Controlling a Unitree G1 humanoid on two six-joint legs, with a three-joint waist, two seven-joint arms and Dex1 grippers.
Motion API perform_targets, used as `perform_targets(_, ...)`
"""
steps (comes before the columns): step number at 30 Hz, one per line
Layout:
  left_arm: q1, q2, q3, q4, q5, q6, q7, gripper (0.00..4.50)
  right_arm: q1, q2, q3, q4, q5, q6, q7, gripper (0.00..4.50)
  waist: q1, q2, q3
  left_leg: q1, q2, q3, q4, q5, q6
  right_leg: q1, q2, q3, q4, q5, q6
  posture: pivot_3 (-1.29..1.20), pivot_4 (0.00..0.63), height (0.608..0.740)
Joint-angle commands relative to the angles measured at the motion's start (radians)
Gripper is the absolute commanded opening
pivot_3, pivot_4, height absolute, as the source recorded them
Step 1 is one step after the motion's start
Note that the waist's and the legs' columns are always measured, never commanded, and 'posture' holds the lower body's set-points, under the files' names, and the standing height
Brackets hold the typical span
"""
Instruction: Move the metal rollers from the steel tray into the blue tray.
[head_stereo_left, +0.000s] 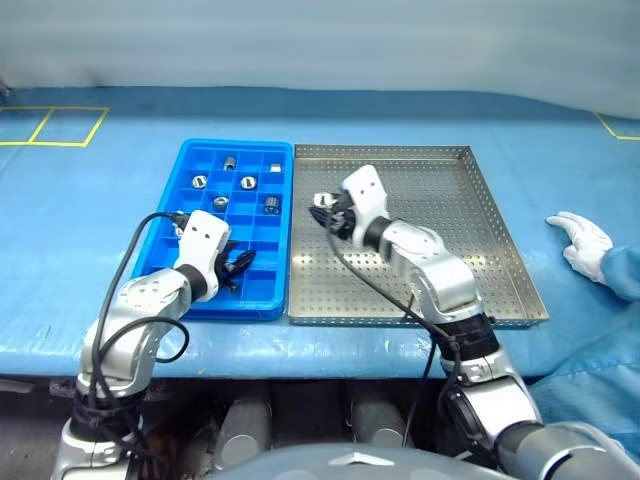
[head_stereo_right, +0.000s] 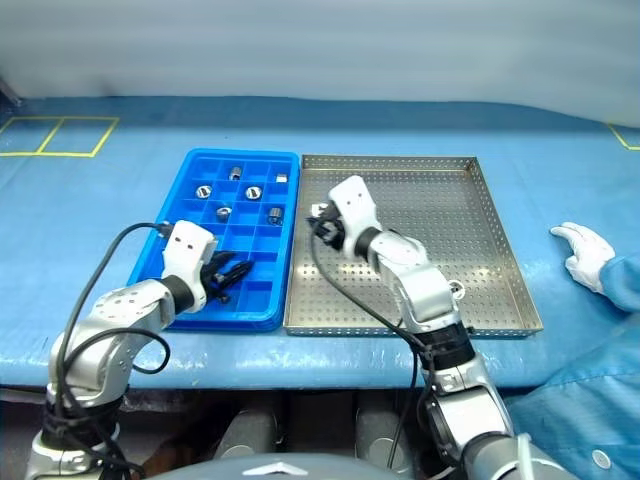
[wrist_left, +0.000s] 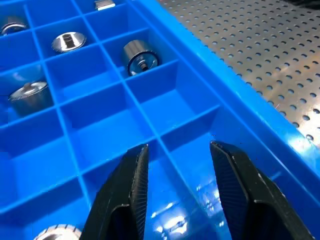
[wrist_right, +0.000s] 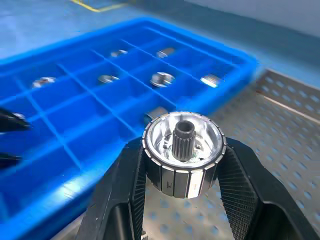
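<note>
The right gripper (wrist_right: 182, 165) has its two black fingers (wrist_right: 125, 190) clamped on a metal roller (wrist_right: 183, 154), a squat silver cylinder with ribbed sides and a small splined hub in its middle. The roller is held off the surface, over the left part of the steel tray (head_stereo_left: 500, 250) and close to the edge where that tray meets the blue tray (head_stereo_left: 190, 160) (the two trays sit side by side, edges just about touching).

Over on the other side, the left gripper (wrist_left: 177, 165) hangs low over the near end of the blue tray. Its fingers (wrist_left: 125, 195) stand a little way apart with nothing between them, pointing down into the bare compartments by the tray's right-hand wall.

Further back in the blue tray several more rollers (head_stereo_left: 229, 163) already lie in separate compartments, one to a cell, some upright and some on their sides; one of them (wrist_left: 140, 56) lies tipped over with its end facing the left wrist camera. Another roller (head_stereo_right: 456, 291) shows on the steel tray's perforated floor, just beside the right forearm.

Both trays rest on a blue-covered table (head_stereo_left: 100, 220) marked with yellow tape lines (head_stereo_left: 60, 125) at the far left corner. At the right edge a person's white-gloved hand (head_stereo_left: 583, 243) rests flat on the table, well apart from the steel tray.
</note>
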Motion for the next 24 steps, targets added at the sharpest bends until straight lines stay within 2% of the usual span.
perform_targets(1,0.014,-0.008,0.072,-0.123,-0.021,0.023,0.035,2.06,-0.081,0.047,0.048,0.087,-0.02,-0.071,0.037,1.69,0.017,0.0,0.0,0.0,0.0,-0.001,0.0,0.0,0.0,0.0,0.0,-0.001,0.0,0.0,0.0,0.27,0.15,0.74)
perform_targets(9,0.108,-0.011,0.112,-0.24,-0.075,0.029,0.042,2.06,-0.2,0.164,0.056,0.422,-0.049,-0.188,0.068,1.69,0.082,0.0,0.0,-0.001,0.0,-0.002,-0.003,0.001,-0.002,0.0,0.0,-0.002,-0.002,0.0,-0.002,0.34,0.15,0.74)
perform_targets(14,0.128,-0.021,0.094,-0.242,-0.081,0.015,0.064,2.06,-0.24,0.194,0.002,0.612,-0.045,-0.268,0.063,1.69,0.101,0.0,0.0,0.0,0.0,-0.003,-0.005,0.002,-0.004,0.0,0.0,-0.004,-0.002,-0.001,-0.004,0.36,0.15,0.74)
perform_targets(19,0.116,-0.041,0.068,-0.209,-0.083,0.012,0.082,2.06,-0.259,0.196,-0.026,0.7,-0.065,-0.305,0.068,1.69,0.11,0.0,0.0,0.0,0.0,-0.004,-0.006,0.002,-0.005,-0.001,0.0,-0.004,-0.002,-0.002,-0.005,0.35,0.15,0.74)
perform_targets(24,0.091,-0.039,0.032,-0.179,-0.087,-0.001,0.073,2.06,-0.232,0.185,-0.042,0.63,-0.07,-0.318,0.053,3.3,0.11,0.0,0.0,0.0,0.0,-0.004,-0.006,0.002,-0.005,-0.001,0.0,-0.005,-0.002,-0.002,-0.005,0.31,0.15,0.74)
